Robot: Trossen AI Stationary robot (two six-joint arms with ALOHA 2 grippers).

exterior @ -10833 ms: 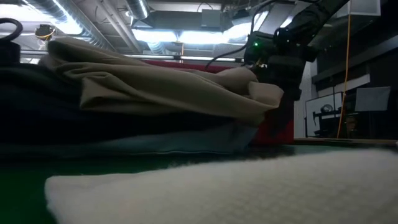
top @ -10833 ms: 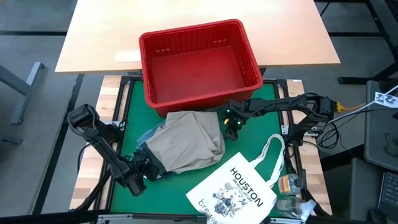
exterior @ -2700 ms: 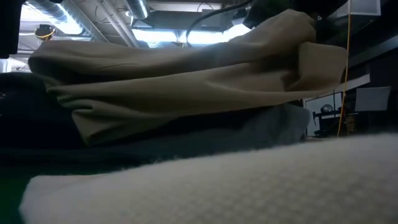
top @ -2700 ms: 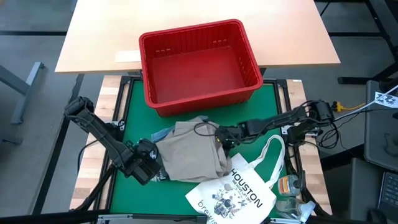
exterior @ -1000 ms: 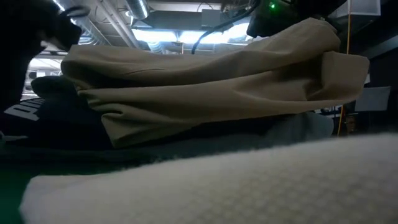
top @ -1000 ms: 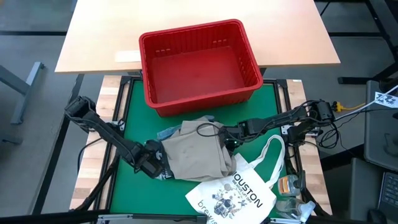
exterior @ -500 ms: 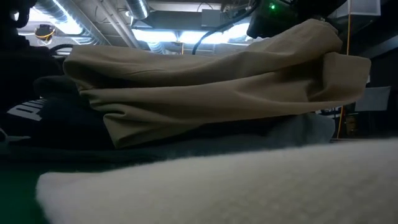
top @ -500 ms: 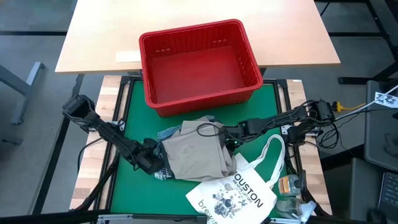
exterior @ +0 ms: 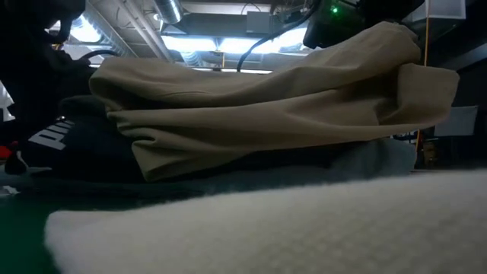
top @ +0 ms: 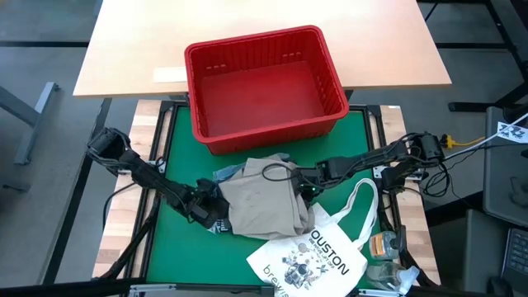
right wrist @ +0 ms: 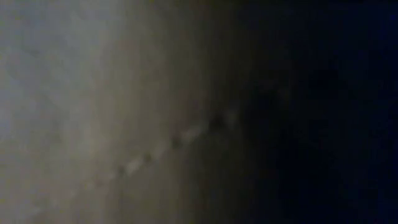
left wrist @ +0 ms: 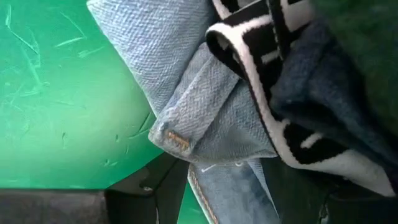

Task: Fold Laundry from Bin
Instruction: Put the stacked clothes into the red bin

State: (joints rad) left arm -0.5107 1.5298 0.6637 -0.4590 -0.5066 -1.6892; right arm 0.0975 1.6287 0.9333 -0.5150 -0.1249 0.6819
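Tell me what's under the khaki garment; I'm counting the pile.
Under the khaki garment, light blue denim and a navy piece with white lettering stick out. Anything deeper in the pile is covered.

A white tote bag [top: 309,257] printed "HOUSTON" lies on the green mat [top: 177,247], its looped handles [top: 360,202] spread out. Beyond the mat stands a pale wooden table [top: 132,41].

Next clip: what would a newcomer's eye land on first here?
The big red bin at the table's far side, bare inside. Then the khaki garment heaped over other laundry on the green mat, with an arm at each side, and the white HOUSTON tote at the near edge.
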